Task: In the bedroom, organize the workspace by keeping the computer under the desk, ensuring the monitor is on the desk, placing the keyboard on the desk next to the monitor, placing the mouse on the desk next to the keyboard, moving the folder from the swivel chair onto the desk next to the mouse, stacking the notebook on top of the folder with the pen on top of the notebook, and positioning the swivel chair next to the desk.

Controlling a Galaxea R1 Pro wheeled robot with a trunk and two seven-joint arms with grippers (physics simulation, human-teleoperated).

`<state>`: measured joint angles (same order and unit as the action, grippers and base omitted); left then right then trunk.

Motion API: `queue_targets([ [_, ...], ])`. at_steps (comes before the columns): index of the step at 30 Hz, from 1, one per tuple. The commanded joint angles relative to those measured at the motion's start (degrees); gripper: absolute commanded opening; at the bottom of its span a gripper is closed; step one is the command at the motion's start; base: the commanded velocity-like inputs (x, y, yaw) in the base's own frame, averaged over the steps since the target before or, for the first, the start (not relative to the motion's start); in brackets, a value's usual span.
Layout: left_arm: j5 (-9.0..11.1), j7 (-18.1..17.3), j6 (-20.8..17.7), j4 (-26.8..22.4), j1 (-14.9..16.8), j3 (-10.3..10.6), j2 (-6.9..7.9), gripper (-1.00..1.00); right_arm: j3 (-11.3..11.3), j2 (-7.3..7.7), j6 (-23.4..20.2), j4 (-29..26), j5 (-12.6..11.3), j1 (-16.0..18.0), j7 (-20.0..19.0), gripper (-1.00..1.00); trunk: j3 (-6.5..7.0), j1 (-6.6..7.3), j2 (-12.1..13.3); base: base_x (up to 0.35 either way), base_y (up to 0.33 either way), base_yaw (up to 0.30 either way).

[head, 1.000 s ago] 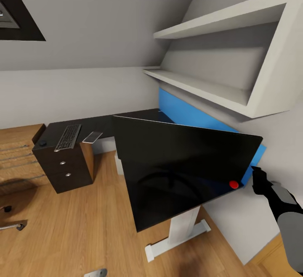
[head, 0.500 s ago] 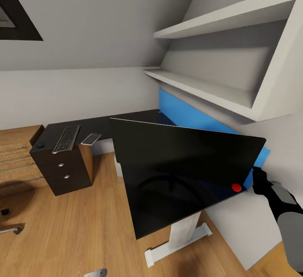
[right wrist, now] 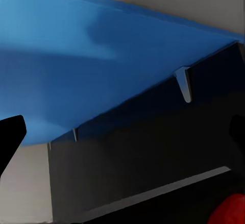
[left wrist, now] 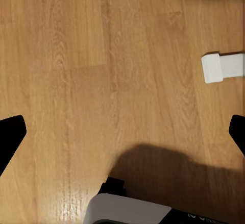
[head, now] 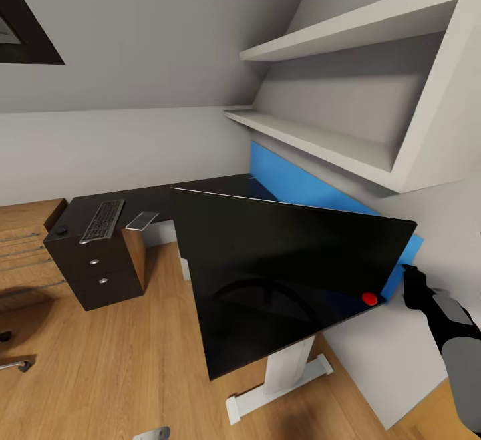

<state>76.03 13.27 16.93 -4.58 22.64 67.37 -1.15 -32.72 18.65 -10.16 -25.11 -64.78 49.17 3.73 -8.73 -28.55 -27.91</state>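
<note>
At the far left of the head view you have the drawer unit of the desk, dark with two round knobs showing, and on the black top above it three small things lie in a row: one mouse, a small black lump at the left end; one keyboard, slim with dark keys in a silver frame, just beside it; and one thin grey notebook to the keyboard's right, apart from it. Moving right, one monitor takes the middle of the frame, a wide black screen tilted down toward you, with a single round red object at the right corner of the black desk top below it and its dark stand on that desk top. Behind it runs the desk's blue back panel, and two white wall shelves sit in the upper right. At the right edge, your right gripper hangs just beside the monitor's lower right corner; its wrist view shows both fingers set wide apart with nothing between them. Your left gripper in its wrist view is likewise spread wide over the bare wood floor, near one white desk foot.
</note>
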Motion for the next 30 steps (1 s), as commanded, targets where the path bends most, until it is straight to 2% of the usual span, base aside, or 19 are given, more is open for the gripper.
queue_targets([
  [1, 0.3, 0.4, 0.1, -0.1, 0.0, 0.5, 0.01, 1.00, -0.2, -0.02, -0.3, -0.1, -0.4, 0.0, 0.4, 1.00, -0.11, -0.03, -0.1, 0.000, -0.054, 0.000],
  [12, 0.3, 0.4, 0.1, -0.1, 0.0, 0.5, 0.01, 1.00, -0.2, -0.10, -0.1, -0.1, -0.4, 0.0, 0.3, 1.00, -0.11, -0.03, -0.1, 0.003, -0.010, 0.000],
  [25, 0.3, 0.4, 0.1, -0.1, 0.0, 0.5, 0.01, 1.00, -0.3, -0.10, -0.2, 0.0, -0.5, 0.0, 0.4, 1.00, -0.11, -0.03, -0.1, 0.103, 0.000, 0.000],
  [28, 0.3, 0.4, 0.1, -0.1, 0.0, 0.5, 0.01, 1.00, -0.5, -0.10, -0.3, 0.0, -1.0, 0.0, 0.4, 1.00, -0.11, -0.03, -0.1, 0.007, 0.000, 0.000],
  [30, 0.3, 0.4, 0.1, -0.1, 0.0, 0.5, 0.01, 1.00, -1.0, -0.14, -0.3, 0.0, -2.4, 0.0, 0.4, 1.00, -0.11, -0.03, -0.1, 0.003, 0.000, 0.000],
])
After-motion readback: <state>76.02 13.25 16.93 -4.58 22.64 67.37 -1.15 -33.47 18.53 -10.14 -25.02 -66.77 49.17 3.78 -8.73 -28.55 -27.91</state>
